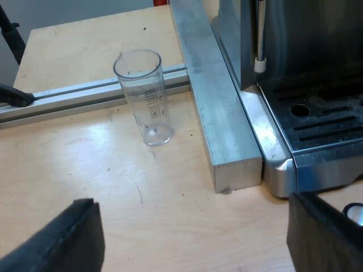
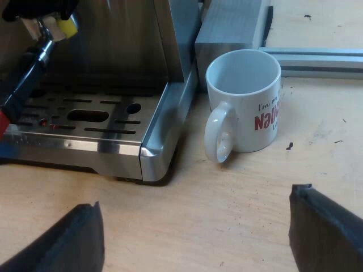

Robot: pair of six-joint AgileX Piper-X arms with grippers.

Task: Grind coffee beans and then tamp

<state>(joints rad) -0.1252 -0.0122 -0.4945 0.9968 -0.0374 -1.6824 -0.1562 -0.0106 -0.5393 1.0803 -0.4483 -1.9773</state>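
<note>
Your left gripper (image 1: 193,241) hung over the table (image 1: 85,170) with fingers apart, probably parked clear. The empty measuring glass (image 1: 144,96) stood upright near the machine (image 1: 317,122). Your right gripper (image 2: 193,238), fingers also spread, faced the mug (image 2: 244,102). The holder (image 2: 25,76) sat in the machine's front, handle slanting toward seven o'clock, seemingly ready for grinding.

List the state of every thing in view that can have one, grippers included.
Clear graduated measuring glass: upright, empty, on the wooden table.
White ceramic mug with red lettering: upright, empty, beside a corner of the steel espresso machine.
Metal holder with dark, red-ended handle: locked into the machine's front.
Slotted steel drip tray: seated in the machine's base.
Left gripper: open, holding nothing.
Right gripper: open, holding nothing.
</note>
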